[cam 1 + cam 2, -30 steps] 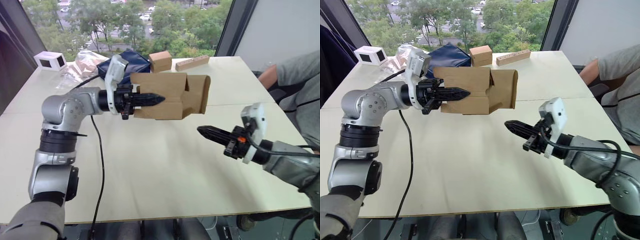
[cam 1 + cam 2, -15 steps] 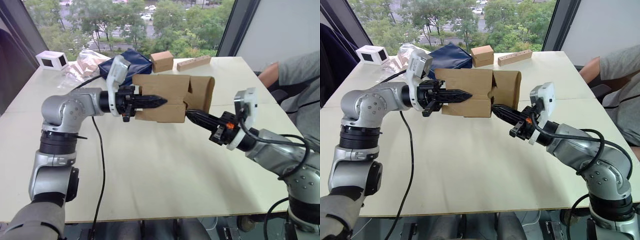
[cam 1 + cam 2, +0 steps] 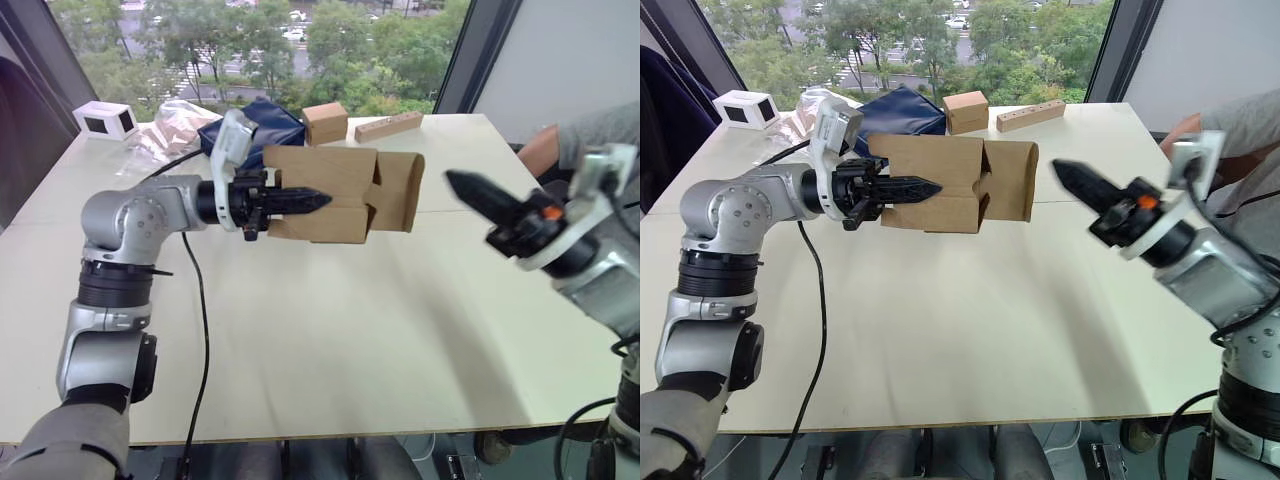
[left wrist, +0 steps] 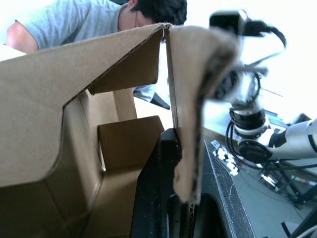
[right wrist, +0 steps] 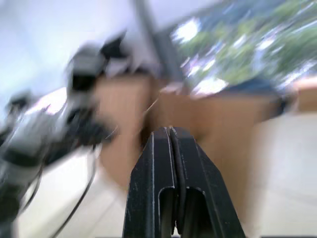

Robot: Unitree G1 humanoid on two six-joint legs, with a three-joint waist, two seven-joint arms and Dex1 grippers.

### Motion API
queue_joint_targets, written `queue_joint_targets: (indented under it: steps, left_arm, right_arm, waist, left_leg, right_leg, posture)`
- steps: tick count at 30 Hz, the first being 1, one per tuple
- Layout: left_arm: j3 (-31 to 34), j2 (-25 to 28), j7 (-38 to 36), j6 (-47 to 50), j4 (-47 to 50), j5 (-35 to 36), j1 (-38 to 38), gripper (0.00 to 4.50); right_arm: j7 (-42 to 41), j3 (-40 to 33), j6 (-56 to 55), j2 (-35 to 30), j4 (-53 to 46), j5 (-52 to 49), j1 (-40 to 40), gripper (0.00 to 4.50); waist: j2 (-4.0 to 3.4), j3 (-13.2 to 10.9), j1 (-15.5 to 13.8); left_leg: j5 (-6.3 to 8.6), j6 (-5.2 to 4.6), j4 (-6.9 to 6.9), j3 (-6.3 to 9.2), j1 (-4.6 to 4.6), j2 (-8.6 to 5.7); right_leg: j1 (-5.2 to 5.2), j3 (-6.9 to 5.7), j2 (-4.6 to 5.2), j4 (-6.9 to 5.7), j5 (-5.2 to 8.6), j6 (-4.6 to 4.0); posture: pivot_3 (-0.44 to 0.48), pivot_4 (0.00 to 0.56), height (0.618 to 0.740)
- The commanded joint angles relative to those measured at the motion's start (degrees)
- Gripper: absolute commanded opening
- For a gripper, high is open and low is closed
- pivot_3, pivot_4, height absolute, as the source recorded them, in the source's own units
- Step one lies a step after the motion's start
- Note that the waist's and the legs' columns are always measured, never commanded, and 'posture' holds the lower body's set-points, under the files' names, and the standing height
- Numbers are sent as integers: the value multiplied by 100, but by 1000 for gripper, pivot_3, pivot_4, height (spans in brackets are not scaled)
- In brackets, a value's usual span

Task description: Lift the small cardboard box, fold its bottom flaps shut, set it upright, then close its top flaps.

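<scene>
The small cardboard box (image 3: 345,195) hangs on its side above the table, its flapped end turned to the right with one broad flap (image 3: 398,190) standing across that end. My left gripper (image 3: 310,200) is shut on the box's near wall; in the left wrist view its black fingers (image 4: 166,168) clamp the cardboard edge (image 4: 190,99). My right gripper (image 3: 470,188) is shut and empty, raised in the air to the right of the box, a clear gap away from the flap. In the right wrist view its two fingers (image 5: 153,163) press together, pointing at the blurred box.
At the table's far edge stand a cube-shaped brown box (image 3: 323,122), a long tan bar (image 3: 385,125), a dark blue bag (image 3: 265,125), crumpled plastic (image 3: 165,135) and a small white box (image 3: 101,120). A person (image 3: 590,140) sits at the right. A black cable (image 3: 200,310) trails over the table.
My right gripper first reached in to the box's lower right flap, then pulled back right and upward, away from it. The left gripper has kept the box almost still.
</scene>
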State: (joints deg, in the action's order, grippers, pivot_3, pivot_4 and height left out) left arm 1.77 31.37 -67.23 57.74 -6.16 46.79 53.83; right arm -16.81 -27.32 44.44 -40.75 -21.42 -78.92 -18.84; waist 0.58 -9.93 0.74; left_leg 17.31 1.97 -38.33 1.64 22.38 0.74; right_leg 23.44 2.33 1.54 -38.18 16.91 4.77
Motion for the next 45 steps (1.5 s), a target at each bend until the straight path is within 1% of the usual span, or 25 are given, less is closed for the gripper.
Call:
queue_joint_targets:
  steps: [1,3,5,9,13,15,18,22,25,29,33,37,40,44,45]
  left_arm:
    - [227,40,3,31,92,166,162,0]
    - [266,16,28,87,128,239,169,0]
    - [297,-3,70,139,168,308,172,0]
    - [257,-42,94,158,187,332,155,0]
    - [233,-56,132,157,202,325,154,0]
    - [231,-54,164,153,189,301,166,0]
    - [259,-40,242,148,145,277,170,0]
    - [302,-14,292,161,86,299,174,0]
    - [310,-13,299,172,68,327,182,0]
    - [305,-34,286,196,79,374,181,0]
    - [317,-72,304,200,67,399,211,0]
    - [360,-82,326,206,54,424,219,0]
    - [394,-77,330,213,41,445,223,0]
    - [412,-62,337,214,23,479,217,0]
    - [408,-60,340,210,17,479,214,0]
  right_arm:
    - [62,-69,-368,70,335,583,-84,29]
    - [94,301,-460,132,715,1206,-154,29]
    - [93,582,-459,209,987,1609,-218,29]
    - [-524,1466,-655,516,1461,2449,-650,29]
    - [-972,1703,-799,849,1790,2744,-1064,29]
    - [-1208,1668,-702,1077,1588,2447,-1174,29]
    - [-1403,1439,-274,1366,955,1468,-1070,29]
    - [-1084,1281,58,1560,380,678,-848,29]
    - [-771,1212,97,1695,139,301,-766,29]
    - [-491,1180,81,1827,44,18,-717,29]
    - [-430,1159,35,1899,192,-65,-690,29]
    - [-340,1034,-38,2109,374,-395,-619,29]
    - [-299,1005,-61,2233,406,-565,-556,758]
    - [-173,1031,-102,2404,445,-757,-476,2391]
    - [-131,1042,-105,2451,456,-824,-460,2391]
  waist:
    - [-1,0,22]
    - [-1,0,40]
    - [-2,1,46]
    - [-3,0,42]
    - [-4,-1,28]
    - [-4,-1,-2]
    - [-4,-1,4]
    - [-4,-1,0]
    - [-4,-1,10]
    - [-4,-1,29]
    - [-4,-1,26]
    - [-4,-1,25]
    - [-4,-1,25]
    - [-4,-1,27]
    - [-4,-1,27]
  left_leg:
    - [0,0,0,0,0,1]
    - [0,0,1,-3,0,2]
    - [0,0,1,-4,-2,5]
    - [0,1,1,-6,-1,5]
    - [-1,2,1,-10,0,4]
    - [-1,3,1,-5,4,4]
    - [-2,3,1,-5,4,2]
    - [-2,4,0,-1,4,1]
    - [-2,4,0,-2,4,0]
    - [-2,4,1,-2,4,2]
    - [-2,4,1,-2,4,2]
    - [-2,4,1,-2,4,2]
    - [-2,4,1,-3,4,2]
    - [-2,4,1,-3,4,2]
    - [-2,4,1,-3,4,2]
  right_leg:
    - [2,0,-1,-1,0,0]
    - [6,3,-4,-4,0,0]
    - [5,4,-6,-4,0,0]
    - [10,5,-7,-6,0,0]
    - [14,5,-6,-8,0,0]
    - [14,4,-4,-7,0,0]
    - [13,4,2,-6,0,0]
    - [11,3,6,-7,0,0]
    - [11,3,6,-7,0,0]
    - [13,3,4,-7,0,0]
    - [13,3,2,-7,0,0]
    - [12,3,2,-7,0,0]
    - [12,3,3,-7,0,0]
    - [13,3,3,-7,0,0]
    - [13,3,3,-7,0,0]
  posture:
    - [0,150,740]
    - [0,150,740]
    - [0,150,740]
    - [0,150,740]
    - [0,150,740]
    - [0,150,740]
    - [0,150,740]
    - [0,150,740]
    - [0,150,740]
    - [0,150,740]
    - [0,150,740]
    - [0,150,740]
    - [0,150,740]
    - [0,150,740]
    - [0,150,740]
